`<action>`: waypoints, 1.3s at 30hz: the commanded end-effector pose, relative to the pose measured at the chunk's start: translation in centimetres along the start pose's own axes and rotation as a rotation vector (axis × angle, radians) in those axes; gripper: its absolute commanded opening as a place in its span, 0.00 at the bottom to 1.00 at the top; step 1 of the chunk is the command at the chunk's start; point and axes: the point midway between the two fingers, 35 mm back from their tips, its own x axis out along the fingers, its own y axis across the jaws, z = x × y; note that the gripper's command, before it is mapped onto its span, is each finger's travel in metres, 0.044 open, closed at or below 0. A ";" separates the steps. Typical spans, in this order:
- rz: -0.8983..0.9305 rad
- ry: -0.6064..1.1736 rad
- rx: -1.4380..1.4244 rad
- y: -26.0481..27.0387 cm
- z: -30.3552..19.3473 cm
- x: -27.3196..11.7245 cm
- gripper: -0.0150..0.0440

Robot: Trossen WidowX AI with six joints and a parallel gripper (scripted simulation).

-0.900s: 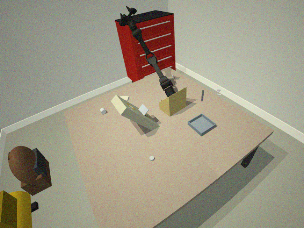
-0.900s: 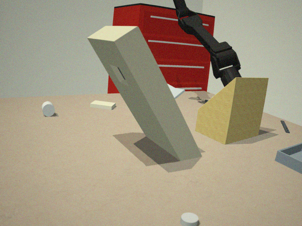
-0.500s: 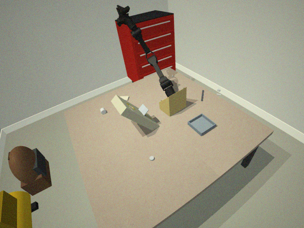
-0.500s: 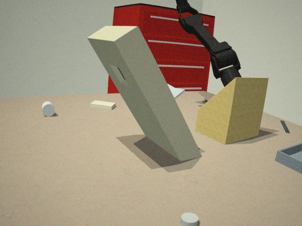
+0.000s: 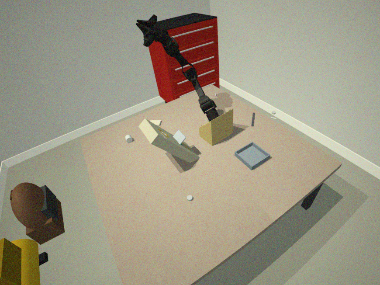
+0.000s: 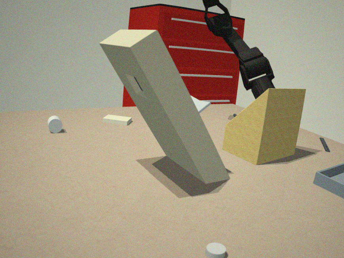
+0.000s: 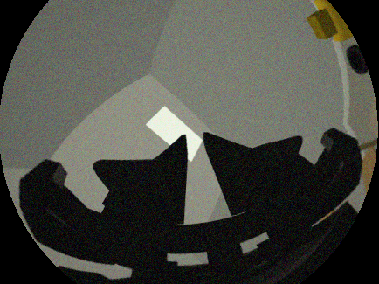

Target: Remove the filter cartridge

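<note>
The service panel (image 5: pixel 177 148) (image 6: pixel 172 111) is a thick cream slab leaning on the table, its front turned away from the exterior camera. A small yellow-ringed round shape (image 5: pixel 163 133) shows very obliquely on its front; the cartridge's slots cannot be made out. A pale square plate (image 5: pixel 179 137) juts from the same side. The blue-grey tray (image 5: pixel 243 161) (image 6: pixel 327 184) stands right of the panel with nothing in it. My gripper (image 5: pixel 137 22) (image 7: pixel 194 137) is high above the table's far side, far from panel and tray, pointing away from them. Its fingertips stand a narrow gap apart, with nothing between them.
A yellow wedge block (image 5: pixel 221 128) (image 6: pixel 278 126) stands between the arm's base and the tray. A white cylinder (image 5: pixel 128 138) (image 6: pixel 55 124), a white disc (image 5: pixel 189 197) (image 6: pixel 216 250) and a dark bar (image 5: pixel 253 119) (image 6: pixel 324 145) lie around. A red cabinet (image 5: pixel 196 50) stands behind the arm.
</note>
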 end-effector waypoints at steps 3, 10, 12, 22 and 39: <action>-0.242 0.029 -0.471 -9.2 -1.4 -1.1 0.41; -0.552 0.183 -1.103 -20.7 -1.4 -5.1 0.41; -0.635 0.257 -1.282 -23.7 -1.1 -6.7 0.41; -0.971 0.842 -2.092 -35.4 2.2 -17.4 0.41; -1.017 1.992 -2.716 -41.4 7.3 -31.3 0.41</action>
